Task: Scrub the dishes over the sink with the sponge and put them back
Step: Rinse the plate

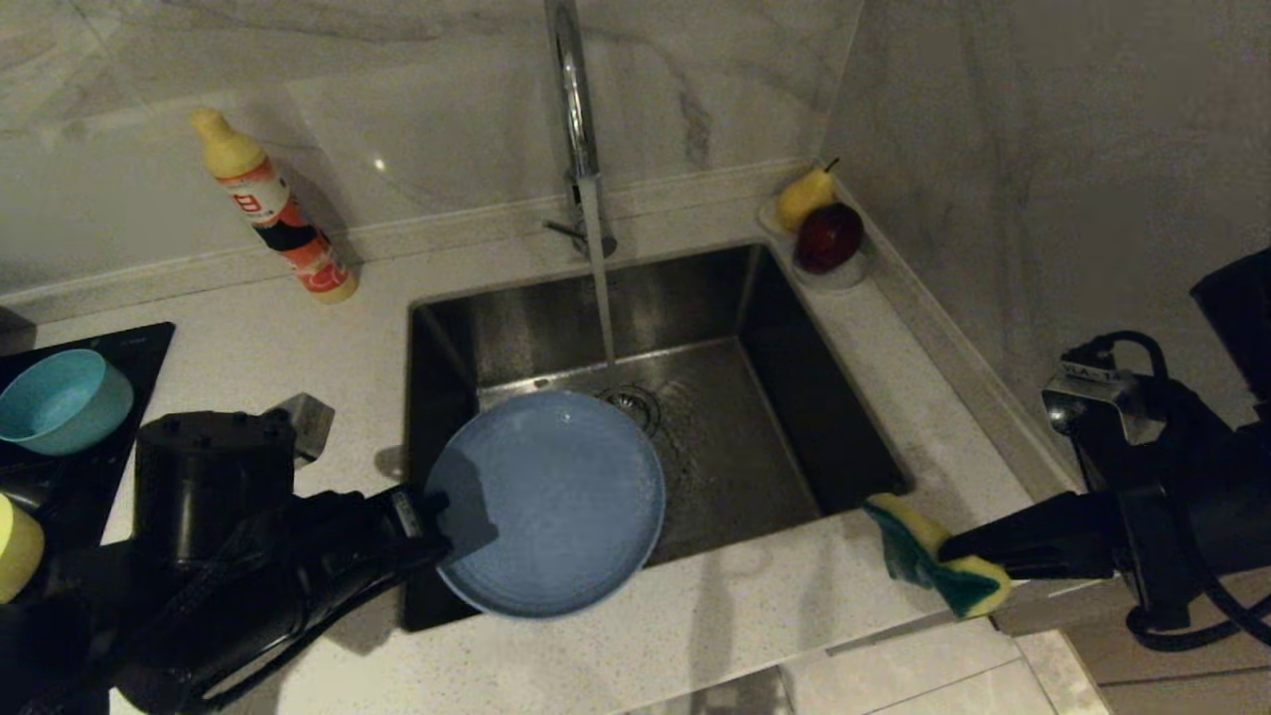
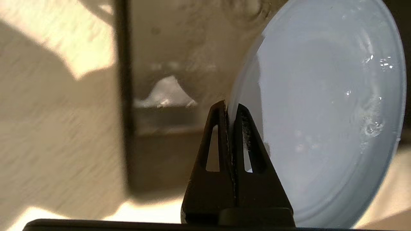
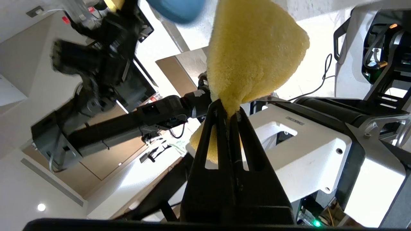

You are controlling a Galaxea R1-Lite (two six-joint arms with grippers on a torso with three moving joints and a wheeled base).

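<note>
Plate (image 1: 561, 501) pinched by its rim in my left gripper (image 1: 437, 521), held over the front-left corner of the sink (image 1: 755, 437); water runs from the faucet (image 1: 576, 109).
My right gripper (image 1: 953, 551) squeezes the sponge (image 1: 938, 566) above the counter (image 1: 745, 596) at the sink's front-right corner, well apart from the plate. My worry: that thin edge grip on a wet rim could slip or twist once I press the sponge against it, dropping the plate into the basin.

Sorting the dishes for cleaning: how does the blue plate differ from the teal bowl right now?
The plate is wide, flat and periwinkle; the bowl is smaller, deeper and teal. The plate is held by its rim in the left claw, tilted over the sink; the bowl rests on the dark surface at far left, untouched. The plate has water drops on it.
</note>
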